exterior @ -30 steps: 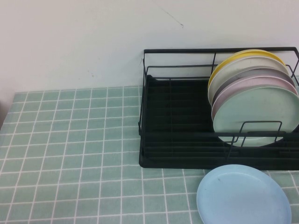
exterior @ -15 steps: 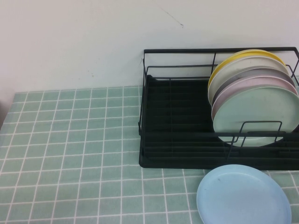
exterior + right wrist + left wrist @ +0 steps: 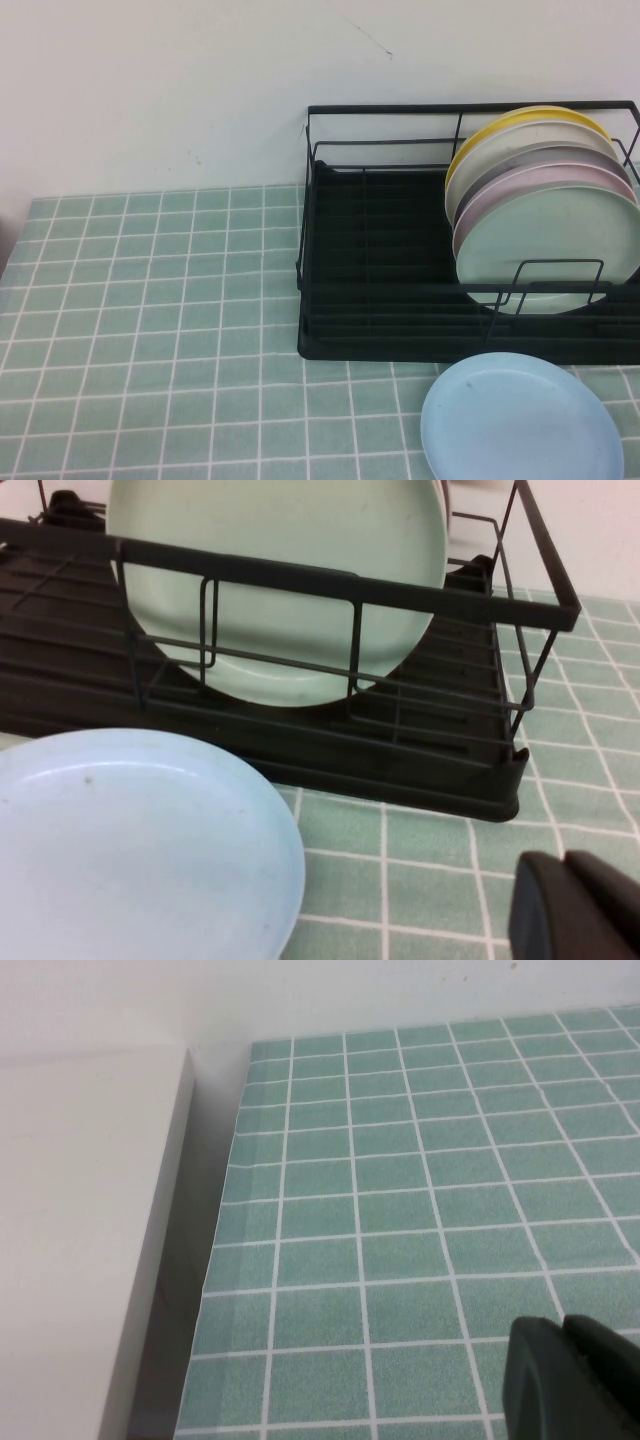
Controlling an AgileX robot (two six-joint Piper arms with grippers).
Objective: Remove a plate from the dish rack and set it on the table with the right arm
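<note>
The mint-green plate [image 3: 548, 246] stands upright at the front of a row of plates in the black dish rack [image 3: 380, 320], at the rack's right end; it also shows in the right wrist view [image 3: 280, 580] behind the rack's front wires [image 3: 300, 580]. My right gripper [image 3: 566, 862] is shut and empty, low over the table [image 3: 150, 300] in front of the rack's corner, apart from the rack. My left gripper [image 3: 563, 1325] is shut and empty over the checked cloth [image 3: 400, 1210] near the table's left edge. Neither gripper shows in the high view.
A light blue plate [image 3: 520, 418] lies flat on the table in front of the rack, also in the right wrist view [image 3: 130, 850]. Pink [image 3: 560, 170], grey and yellow [image 3: 520, 118] plates stand behind the mint one. A white wall lies behind; a pale ledge [image 3: 80, 1240] borders the table's left edge.
</note>
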